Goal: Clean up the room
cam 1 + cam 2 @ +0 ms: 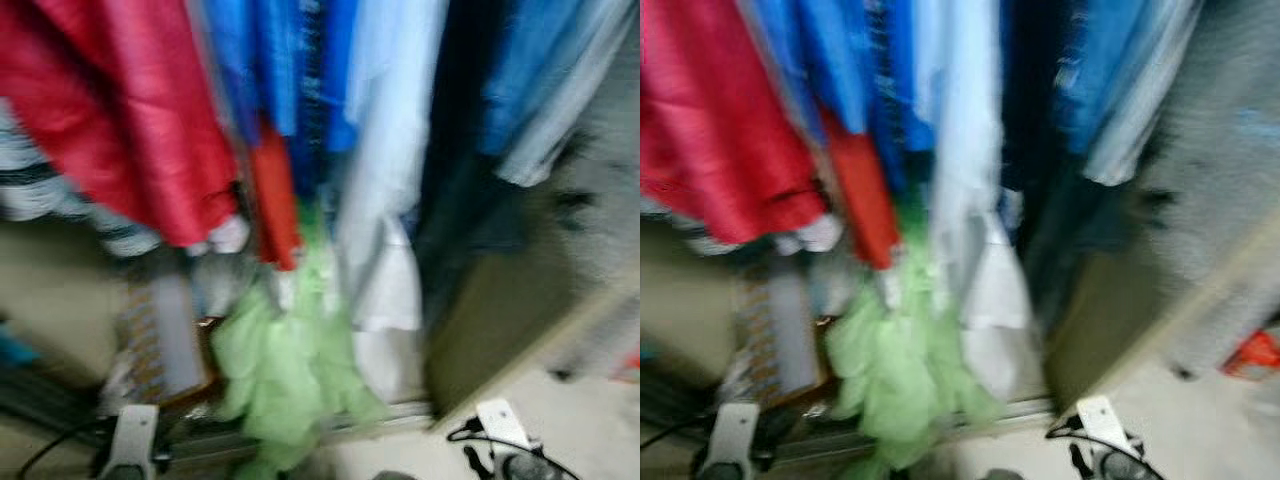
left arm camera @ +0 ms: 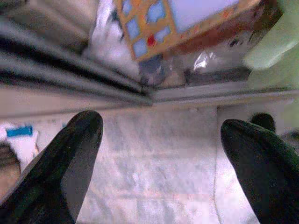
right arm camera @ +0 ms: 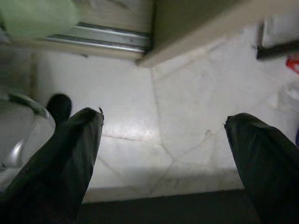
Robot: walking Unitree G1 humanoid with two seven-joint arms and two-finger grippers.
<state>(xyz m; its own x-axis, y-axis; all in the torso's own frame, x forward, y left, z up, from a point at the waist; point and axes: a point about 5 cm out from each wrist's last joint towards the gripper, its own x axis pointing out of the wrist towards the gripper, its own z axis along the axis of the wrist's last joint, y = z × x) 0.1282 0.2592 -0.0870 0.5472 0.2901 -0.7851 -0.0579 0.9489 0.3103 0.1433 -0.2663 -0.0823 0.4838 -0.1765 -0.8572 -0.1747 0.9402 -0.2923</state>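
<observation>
A blurred wardrobe (image 1: 500, 330) holds hanging clothes: a red garment (image 1: 120, 110) at 10 o'clock, blue ones (image 1: 290, 70) at 12, a pale blue one (image 1: 390, 150) in the middle. A green cloth (image 1: 285, 370) spills to its sliding track (image 2: 93, 70) at 6 o'clock. Beside it leans a patterned box (image 2: 187, 21). Over the marble floor (image 3: 187, 116), the left gripper (image 2: 161, 135) and the right gripper (image 3: 163, 135) both hang wide open, holding nothing.

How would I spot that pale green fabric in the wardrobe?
Look along the row of hanging clothes in the open wardrobe, red at the left, blue in the middle. Beneath them, the green fabric spills toward the floor track, the only pale green, crumpled piece there.
</observation>
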